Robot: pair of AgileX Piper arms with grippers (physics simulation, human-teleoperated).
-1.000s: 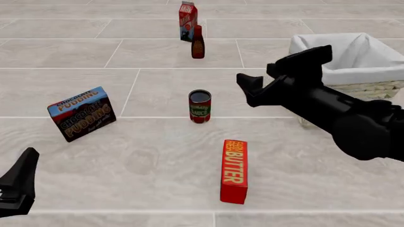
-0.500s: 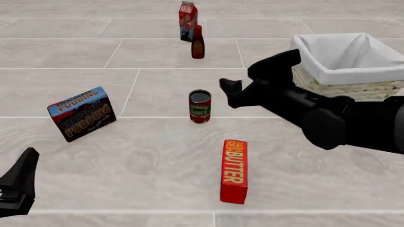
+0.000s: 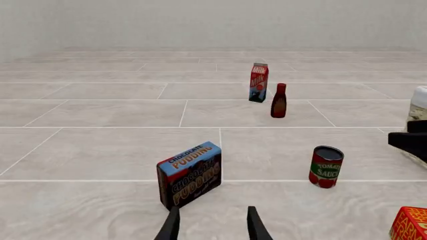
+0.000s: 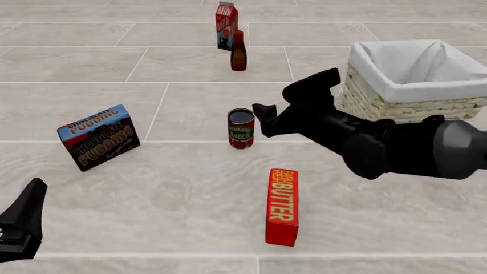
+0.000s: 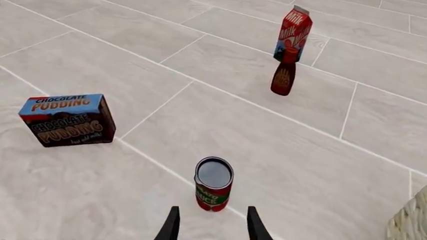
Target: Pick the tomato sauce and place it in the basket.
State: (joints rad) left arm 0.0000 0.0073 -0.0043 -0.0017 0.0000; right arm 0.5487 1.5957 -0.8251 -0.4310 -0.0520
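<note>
The tomato sauce (image 4: 240,128), a small tin with a red and green label, stands upright on the tiled surface; it also shows in the left wrist view (image 3: 325,166) and the right wrist view (image 5: 213,183). My right gripper (image 4: 275,100) is open and empty, just right of the can and apart from it; in its wrist view the can stands just beyond the open gripper (image 5: 211,227). The wicker basket (image 4: 365,101) with white lining stands to the back right. My left gripper (image 4: 27,220) is open and empty at the near left, also seen in its wrist view (image 3: 212,229).
A chocolate pudding box (image 4: 99,137) stands to the left. A red butter box (image 4: 282,205) stands in front of the can. A milk carton (image 4: 226,24) and a dark bottle (image 4: 238,51) stand at the back.
My right gripper has moved left and lower, from beside the basket to close by the can. The left arm and all objects have not moved.
</note>
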